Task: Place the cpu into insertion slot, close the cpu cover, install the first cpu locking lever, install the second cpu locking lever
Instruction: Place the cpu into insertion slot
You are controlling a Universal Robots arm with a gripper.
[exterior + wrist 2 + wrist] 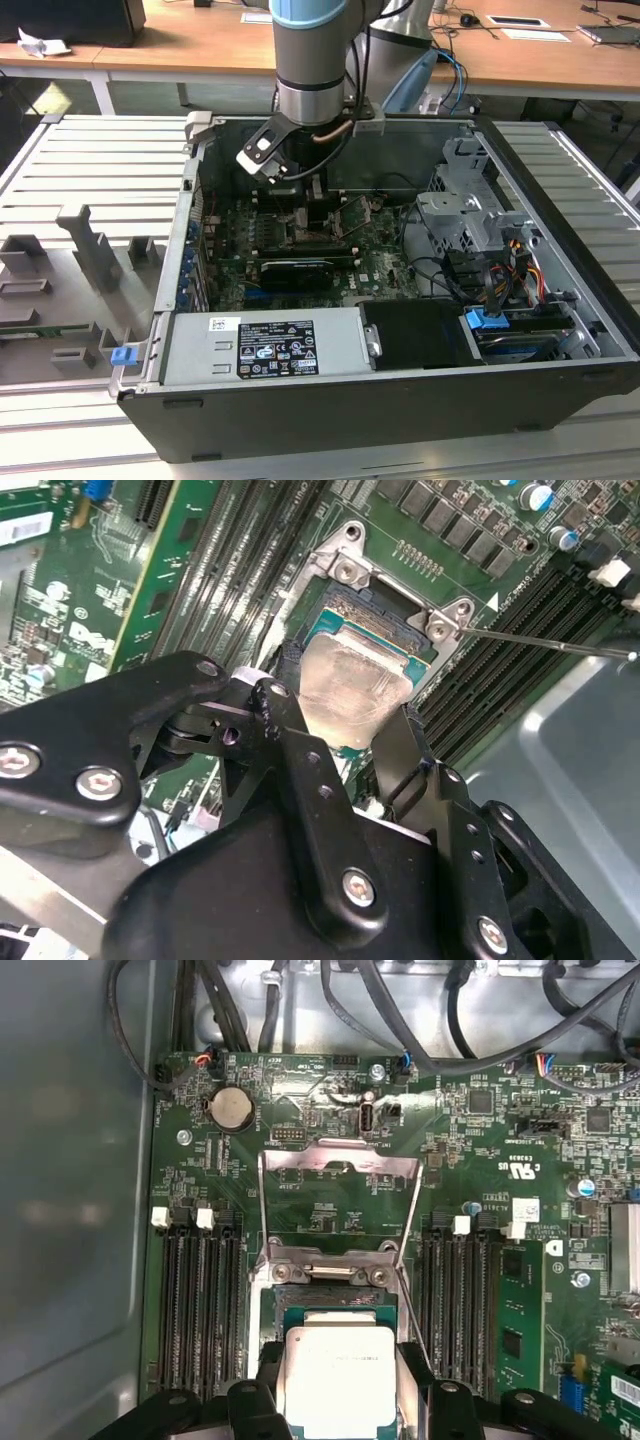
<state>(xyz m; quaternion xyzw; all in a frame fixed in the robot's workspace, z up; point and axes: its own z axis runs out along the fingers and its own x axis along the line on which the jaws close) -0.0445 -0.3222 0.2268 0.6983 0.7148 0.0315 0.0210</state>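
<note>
Deep inside the open computer case (pixel 560 330), we see the gripper (pixel 340 1390) clamped on the cpu (pixel 340 1365), one finger (pixel 295 745) pressed against each of two opposite edges. The cpu sits directly over the insertion slot (pixel 385 615); we cannot tell whether it is seated. The cpu cover (pixel 390 1155) stands swung open over the green motherboard (pixel 470 1150).

Slatted grey table (pixel 100 165) (open computer case (pixel 350 425) on it)
</note>
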